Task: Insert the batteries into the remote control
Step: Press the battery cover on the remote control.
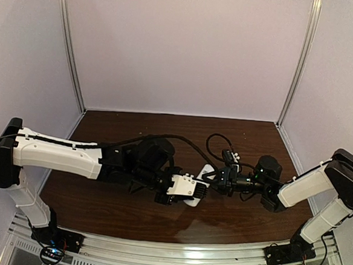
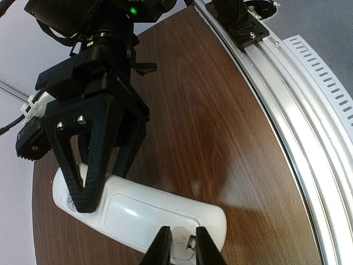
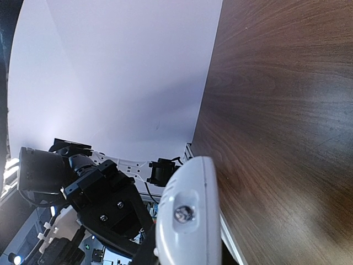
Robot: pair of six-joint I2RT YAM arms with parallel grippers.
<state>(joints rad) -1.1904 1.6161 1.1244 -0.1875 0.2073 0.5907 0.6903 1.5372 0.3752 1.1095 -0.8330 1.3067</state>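
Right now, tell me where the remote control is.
Top view: the remote control is at the table's middle, the right gripper straddling one end, the left gripper at the other.

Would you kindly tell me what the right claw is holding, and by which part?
The right claw grips the remote control across its thickness at the end with the emitter bulb, away from the battery recess.
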